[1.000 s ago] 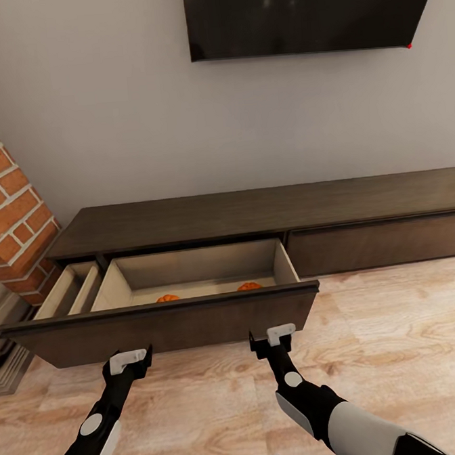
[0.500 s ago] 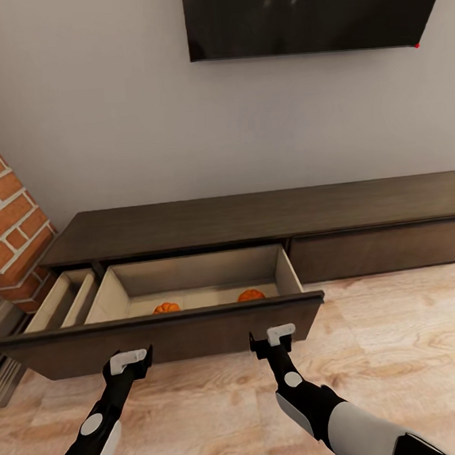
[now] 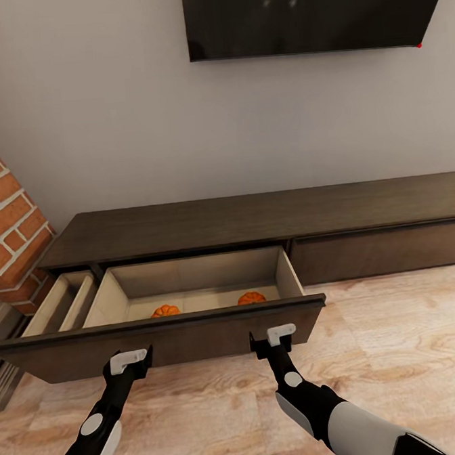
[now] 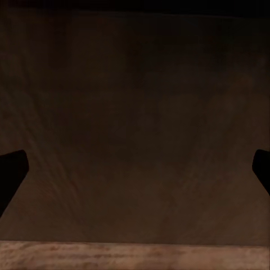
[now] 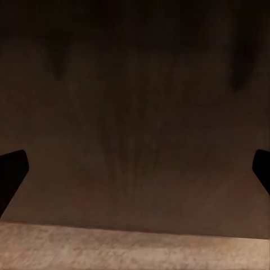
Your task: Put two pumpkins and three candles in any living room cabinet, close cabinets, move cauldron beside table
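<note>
sitting in the open cabinet (image 3: 187,237) drawer, two pumpkins (image 3: 165,310) beyond both tools.

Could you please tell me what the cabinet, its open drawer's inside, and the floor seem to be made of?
The cabinet: dark brown wood, matte, faint grain showing. The drawer inside: pale beige board, smooth and unfigured, possibly laminate. The floor: light wood planks with strong swirling grain, slightly glossy.

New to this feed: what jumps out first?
The wide drawer of the low dark cabinet stands pulled out, with two orange pumpkins on its pale floor near the front panel. Both grippers, left and right, sit right at that panel, fingers spread in the wrist views. Above hangs a black TV; a brick column stands at the cabinet's left end.
</note>
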